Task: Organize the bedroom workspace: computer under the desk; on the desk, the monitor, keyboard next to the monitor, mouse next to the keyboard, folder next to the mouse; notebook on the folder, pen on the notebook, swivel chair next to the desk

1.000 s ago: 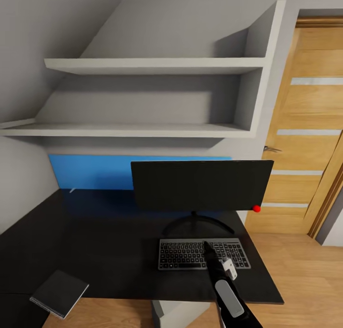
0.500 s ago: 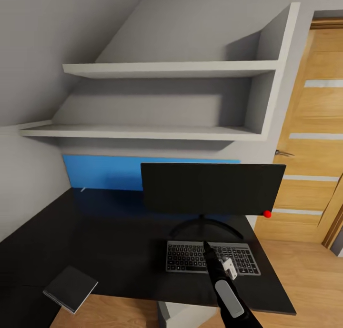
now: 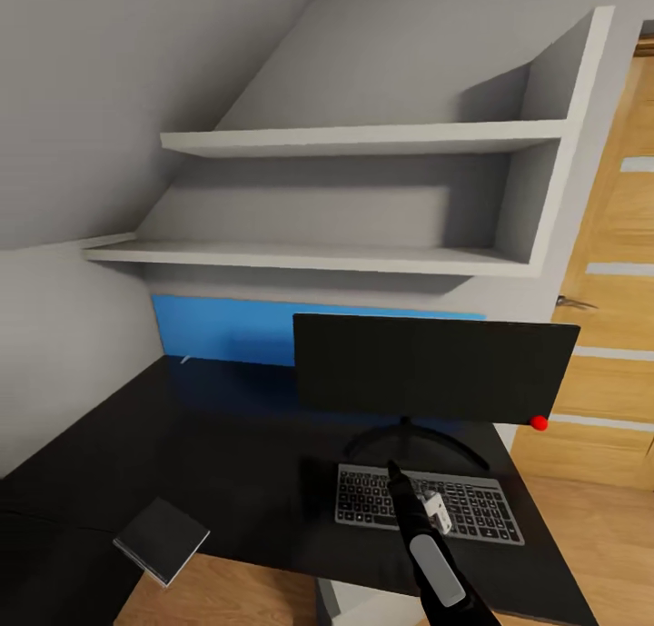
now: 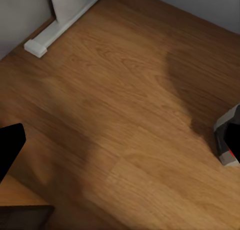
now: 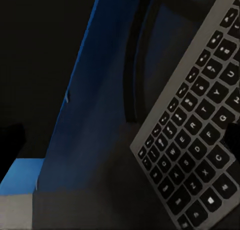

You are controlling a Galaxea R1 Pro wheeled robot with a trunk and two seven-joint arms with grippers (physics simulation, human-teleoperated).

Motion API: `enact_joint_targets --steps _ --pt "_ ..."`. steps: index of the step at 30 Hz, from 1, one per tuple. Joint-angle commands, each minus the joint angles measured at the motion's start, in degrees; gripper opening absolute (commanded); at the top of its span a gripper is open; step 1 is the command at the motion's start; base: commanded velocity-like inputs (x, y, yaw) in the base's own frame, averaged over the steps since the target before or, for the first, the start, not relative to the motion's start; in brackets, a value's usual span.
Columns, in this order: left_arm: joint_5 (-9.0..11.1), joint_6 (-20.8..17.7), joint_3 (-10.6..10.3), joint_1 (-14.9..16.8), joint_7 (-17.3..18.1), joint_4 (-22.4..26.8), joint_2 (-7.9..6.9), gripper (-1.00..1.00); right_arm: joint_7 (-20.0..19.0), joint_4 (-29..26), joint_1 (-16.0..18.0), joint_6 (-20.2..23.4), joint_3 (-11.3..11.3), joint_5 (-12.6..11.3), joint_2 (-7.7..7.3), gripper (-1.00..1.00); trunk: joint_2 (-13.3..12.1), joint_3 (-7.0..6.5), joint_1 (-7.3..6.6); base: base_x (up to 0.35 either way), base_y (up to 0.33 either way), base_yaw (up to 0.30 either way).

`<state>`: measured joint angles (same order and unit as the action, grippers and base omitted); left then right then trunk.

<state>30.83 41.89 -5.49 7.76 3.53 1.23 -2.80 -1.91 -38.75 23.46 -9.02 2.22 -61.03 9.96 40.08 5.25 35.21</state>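
A black monitor (image 3: 436,367) stands on the black desk (image 3: 227,444) on a curved foot. Right in front of it lies the grey keyboard (image 3: 427,503), which also appears close up in the right wrist view (image 5: 195,150). My right gripper (image 3: 393,470) hovers over the keyboard's left half; its fingers sit far apart at the edges of the right wrist view, open and empty. A thin dark grey notebook (image 3: 163,540) lies at the desk's front left edge. My left gripper (image 4: 120,150) is open over the wooden floor (image 4: 125,90). Mouse, folder, pen and swivel chair are out of view.
Two white shelves (image 3: 345,258) hang above the desk, with a blue panel (image 3: 227,331) behind it. A small red ball (image 3: 540,421) sits at the monitor's lower right corner. A wooden door (image 3: 618,335) is to the right. A light grey box (image 3: 359,603) shows under the desk's front edge.
The whole picture has slid rightwards, so the camera has turned left. Desk, monitor, keyboard and notebook keep their places relative to each other. My right arm holds the same spot in the picture.
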Motion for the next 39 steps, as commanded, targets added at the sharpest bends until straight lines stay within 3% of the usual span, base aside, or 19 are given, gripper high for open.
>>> enact_joint_targets --steps 1,32,39 --pt "0.64 0.15 -0.41 0.06 0.33 -0.09 -0.01 1.00 -0.20 -0.02 0.03 -0.12 0.08 -0.60 0.04 1.00 0.08 0.04 0.02 0.000 0.000 0.192" --pt "0.59 0.19 -0.46 0.06 0.33 -0.09 -0.01 1.00 -0.31 -0.01 0.01 -0.12 0.07 -0.58 0.04 1.00 0.08 -1.81 0.02 0.000 -0.001 0.192" --pt "0.54 0.13 -0.49 0.06 0.33 -0.09 0.06 1.00 -0.36 -0.01 0.01 -0.12 0.07 -0.58 0.04 1.00 0.08 -2.25 0.02 0.000 -0.171 0.163"
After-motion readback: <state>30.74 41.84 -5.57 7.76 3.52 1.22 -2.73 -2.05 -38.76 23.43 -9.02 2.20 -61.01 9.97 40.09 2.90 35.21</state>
